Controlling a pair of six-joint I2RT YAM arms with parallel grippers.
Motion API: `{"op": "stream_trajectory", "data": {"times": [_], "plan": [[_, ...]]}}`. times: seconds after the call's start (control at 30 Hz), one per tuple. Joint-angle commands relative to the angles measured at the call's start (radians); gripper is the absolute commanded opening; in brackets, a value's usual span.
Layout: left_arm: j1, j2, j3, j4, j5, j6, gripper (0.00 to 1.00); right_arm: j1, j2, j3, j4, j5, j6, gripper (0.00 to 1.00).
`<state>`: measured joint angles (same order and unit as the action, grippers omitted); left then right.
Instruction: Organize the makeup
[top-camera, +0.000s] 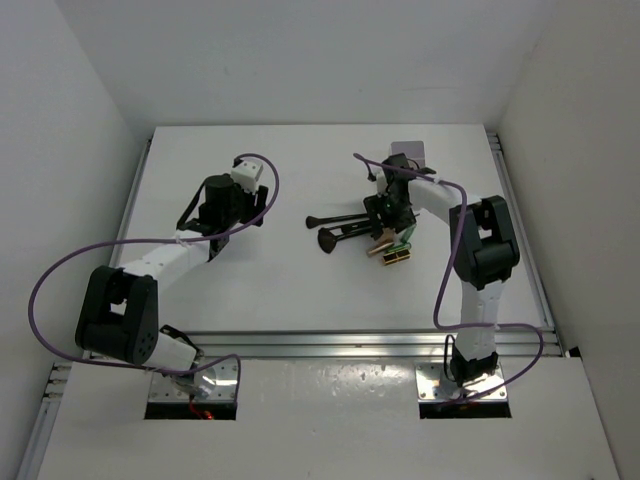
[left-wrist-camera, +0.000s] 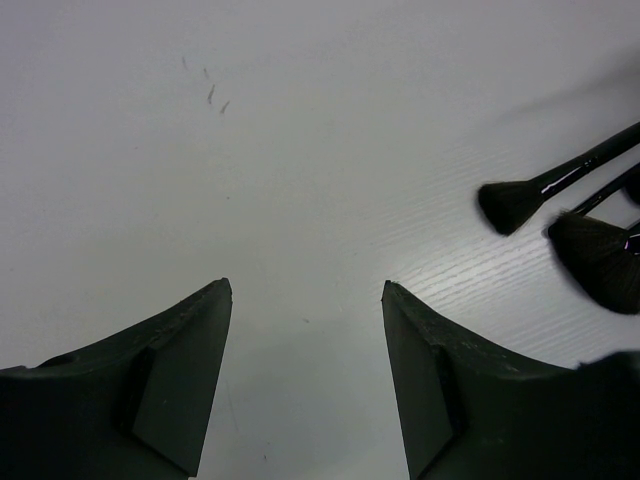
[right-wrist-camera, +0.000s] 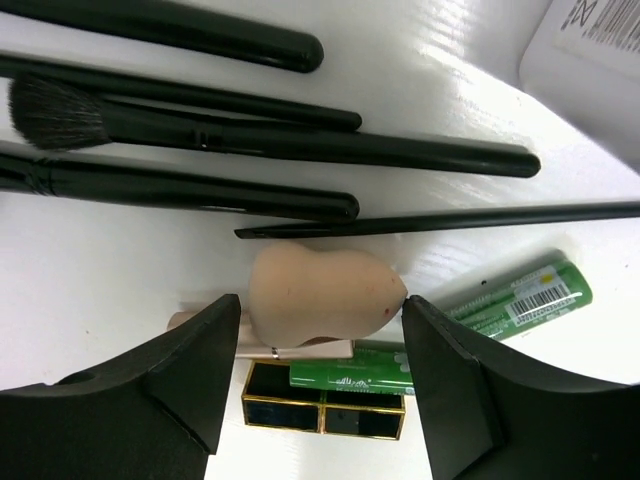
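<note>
Hovering low over the pile, the right gripper (right-wrist-camera: 320, 305) has its jaws spread wide, and a peach sponge (right-wrist-camera: 325, 280) sits between them, its narrow end against the right finger. Nearest the wrist lies a black-and-gold case (right-wrist-camera: 322, 410), with a green tube (right-wrist-camera: 350, 378) resting against its far edge and partly tucked under the sponge. A second, barcoded tube (right-wrist-camera: 520, 300) angles off just beside the right finger.

That crowding is the danger. If the jaws come down as they stand, the right finger could clip the barcoded tube, or the close could pinch the tube underneath along with the sponge. The sponge looks soft and rounded too, so a squeeze near its narrow end may pop it out sideways.

Just beyond the sponge runs a thin brush (right-wrist-camera: 450, 218), close enough that a lift with any drag would flick it. Past that, the black brushes (right-wrist-camera: 300, 145) lie side by side; round handles, so a nudge could roll them.

Over on the left, the left gripper (left-wrist-camera: 306, 290) is spread too, holding nothing, above bare table (left-wrist-camera: 300, 150), with two brush heads (left-wrist-camera: 512, 203) off to its right. If both arms reach for the pile they could crowd each other.

Farthest back, the box (right-wrist-camera: 590, 60) waits beside the pile.
</note>
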<state>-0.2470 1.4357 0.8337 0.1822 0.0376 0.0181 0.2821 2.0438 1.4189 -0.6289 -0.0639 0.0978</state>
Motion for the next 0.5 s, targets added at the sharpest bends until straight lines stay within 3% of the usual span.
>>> {"op": "stream_trajectory", "data": {"times": [0.0, 0.07, 0.2, 0.27, 0.33, 0.47], "plan": [[0.011, -0.023, 0.001, 0.039, -0.001, -0.001, 0.68, -0.003, 0.007, 0.038, 0.029, -0.027, 0.014, 0.66], [0.011, -0.023, 0.001, 0.039, -0.001, -0.001, 0.68, -0.003, 0.009, 0.034, 0.035, -0.027, 0.017, 0.62], [0.011, -0.023, -0.008, 0.048, -0.001, -0.001, 0.68, -0.009, 0.012, 0.034, 0.040, -0.013, 0.020, 0.39], [0.011, -0.023, -0.008, 0.048, -0.001, -0.001, 0.68, -0.011, 0.007, 0.031, 0.037, -0.013, 0.022, 0.37], [0.011, -0.023, -0.008, 0.048, -0.001, -0.001, 0.68, -0.011, -0.008, 0.020, 0.037, -0.013, 0.017, 0.27], [0.011, -0.023, -0.018, 0.048, -0.001, -0.001, 0.68, -0.012, -0.023, 0.006, 0.046, -0.020, 0.008, 0.17]]}}
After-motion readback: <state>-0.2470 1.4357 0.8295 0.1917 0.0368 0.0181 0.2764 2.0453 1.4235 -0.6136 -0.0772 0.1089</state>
